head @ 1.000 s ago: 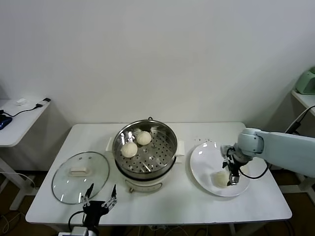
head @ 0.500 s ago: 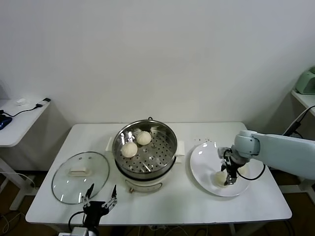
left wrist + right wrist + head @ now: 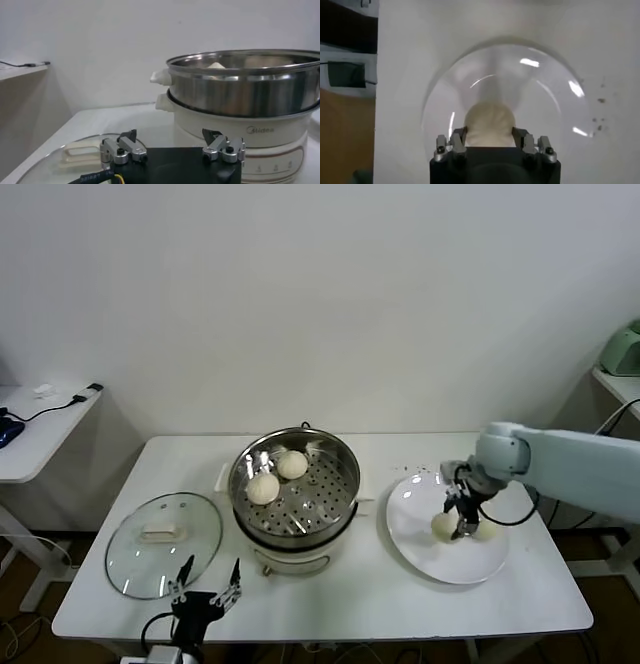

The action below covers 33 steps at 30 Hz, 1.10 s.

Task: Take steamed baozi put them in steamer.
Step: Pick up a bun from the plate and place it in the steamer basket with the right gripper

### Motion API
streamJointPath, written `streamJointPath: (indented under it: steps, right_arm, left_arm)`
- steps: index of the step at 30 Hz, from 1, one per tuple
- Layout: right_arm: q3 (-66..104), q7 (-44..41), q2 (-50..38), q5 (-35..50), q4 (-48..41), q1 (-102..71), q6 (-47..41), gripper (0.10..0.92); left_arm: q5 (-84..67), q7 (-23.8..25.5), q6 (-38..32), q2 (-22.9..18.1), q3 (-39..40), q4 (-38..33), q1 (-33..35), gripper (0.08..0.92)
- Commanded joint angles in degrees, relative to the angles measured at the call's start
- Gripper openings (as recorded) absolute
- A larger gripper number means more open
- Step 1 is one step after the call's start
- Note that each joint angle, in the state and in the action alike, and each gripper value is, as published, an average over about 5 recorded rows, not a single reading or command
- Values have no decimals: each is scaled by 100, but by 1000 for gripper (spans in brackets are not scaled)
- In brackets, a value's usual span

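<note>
Pickup of the third bun was the step in hand: the right end effector [image 3: 463,519] sat over the white plate [image 3: 420,549] on the right of the counter [image 3: 370,604], its fingers closed around one baozi [image 3: 489,123]. Another baozi [image 3: 487,529] lay just beside it. Two buns [image 3: 278,476] already sat in the steamer [image 3: 345,469], left of the plate. Next, I judge, a lift clear and a carry left over the rim. The left end effector [image 3: 172,148] waited open at the near edge by the glass lid [image 3: 135,559]

Steamed baozi [image 3: 489,124] between the right end effector [image 3: 490,142] fingers: cream-white. Plate [image 3: 555,100] beneath it: glossy white. Steamer [image 3: 294,484]: shiny steel, perforated tray, white base. Surface [image 3: 380,594]: white.
</note>
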Motion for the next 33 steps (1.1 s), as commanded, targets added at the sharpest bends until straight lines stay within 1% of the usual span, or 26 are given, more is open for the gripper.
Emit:
streamJointPath:
  steps: [1,6,10,14,17,20,25,33]
  right_arm:
    - [-370,-763,881,536,-190,2329,1060,633]
    - [187,-858,1562,639,-32,2517,1892,636]
    - [373,-863,2073,496,453,2388,2706,636]
    - [380,-832,2435,114,969,2075,3203,636]
    - [418,-756,2633,-339,1083,1680,3493,636]
    - [481,-633,2902,-891,866,1226,3916,636]
    - [569,-523,3347,-1675,132,572,4500,630]
    - [646,-318,3798,-1956,-772,-175,4767,633]
  left_arm:
    - [19,-2,-5,10,-8,-33,23,823]
    - [15,4,-5,30,-23,-36,18,823]
    - [-6,6,7,24,-52,-31,-5,823]
    - [-28,7,14,26,-89,-35,-2,823]
    - [-35,7,10,36,-113,-24,2,823]
    - [-36,6,9,39,-128,-18,2,823]
    - [-35,3,3,33,-114,-20,26,823]
    - [-48,2,2,38,-164,-34,60,823]
